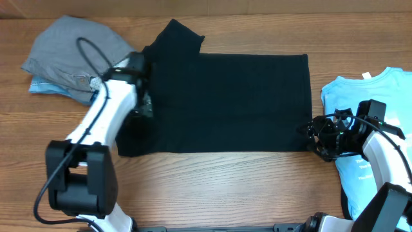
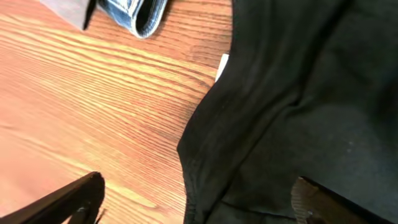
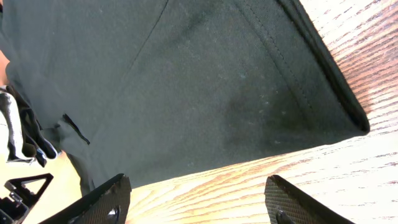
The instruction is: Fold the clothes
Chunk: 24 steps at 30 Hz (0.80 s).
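Note:
The black T-shirt (image 1: 225, 103) lies spread flat across the middle of the table, one sleeve sticking up at the top left. Its small white neck label (image 2: 222, 64) shows in the left wrist view. My left gripper (image 1: 143, 106) is open over the shirt's left edge (image 2: 205, 143), one finger over bare wood, one over cloth. My right gripper (image 1: 312, 135) is open at the shirt's lower right corner (image 3: 348, 118), fingers (image 3: 196, 199) right at the edge of the cloth. The light blue T-shirt (image 1: 370, 103) with white print lies at the right under my right arm.
A grey garment (image 1: 77, 55) lies crumpled at the top left over a light blue piece (image 1: 42, 85). A rolled denim item (image 2: 134, 14) shows near the shirt's collar. Bare wood runs along the table's front (image 1: 219, 187).

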Each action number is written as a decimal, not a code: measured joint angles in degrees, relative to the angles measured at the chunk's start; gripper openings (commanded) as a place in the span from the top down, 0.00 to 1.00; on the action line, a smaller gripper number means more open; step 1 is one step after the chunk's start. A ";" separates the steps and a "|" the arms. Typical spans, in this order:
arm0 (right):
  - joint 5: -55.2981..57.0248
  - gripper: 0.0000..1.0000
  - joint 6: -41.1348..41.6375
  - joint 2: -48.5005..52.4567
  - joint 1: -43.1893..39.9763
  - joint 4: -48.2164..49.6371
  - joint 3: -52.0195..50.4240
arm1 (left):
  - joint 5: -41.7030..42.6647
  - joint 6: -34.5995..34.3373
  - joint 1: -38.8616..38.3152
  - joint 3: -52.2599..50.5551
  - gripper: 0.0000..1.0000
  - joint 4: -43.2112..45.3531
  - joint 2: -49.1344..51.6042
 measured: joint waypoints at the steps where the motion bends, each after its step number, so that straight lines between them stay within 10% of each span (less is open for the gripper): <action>1: 0.00 0.27 0.00 0.00 0.00 -0.02 0.00 | 2.08 0.68 1.03 0.24 0.02 -0.04 0.00; 24: 4.76 0.28 0.02 0.00 0.00 -0.42 0.00 | 18.05 6.69 1.01 -2.60 0.33 9.29 4.28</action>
